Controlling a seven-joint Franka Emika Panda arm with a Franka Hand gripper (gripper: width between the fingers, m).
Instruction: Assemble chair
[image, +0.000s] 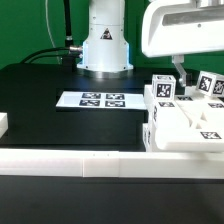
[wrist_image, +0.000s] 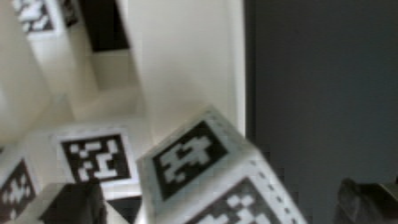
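The chair parts (image: 185, 118) stand clustered at the exterior view's right: white blocky pieces with black-and-white tags, some upright, on a larger flat white piece. My gripper (image: 180, 72) hangs just above the upright tagged blocks (image: 165, 90). In the wrist view a tagged white block (wrist_image: 205, 165) lies close below, between the two dark fingertips (wrist_image: 365, 200). My gripper (wrist_image: 214, 208) is open, and black table shows between the block and one finger. Lower white pieces (wrist_image: 178, 60) lie behind it.
The marker board (image: 100, 99) lies flat on the black table near the robot base (image: 105, 45). A long white border rail (image: 70, 158) runs along the front edge. A small white block (image: 3, 123) sits at the exterior view's left edge.
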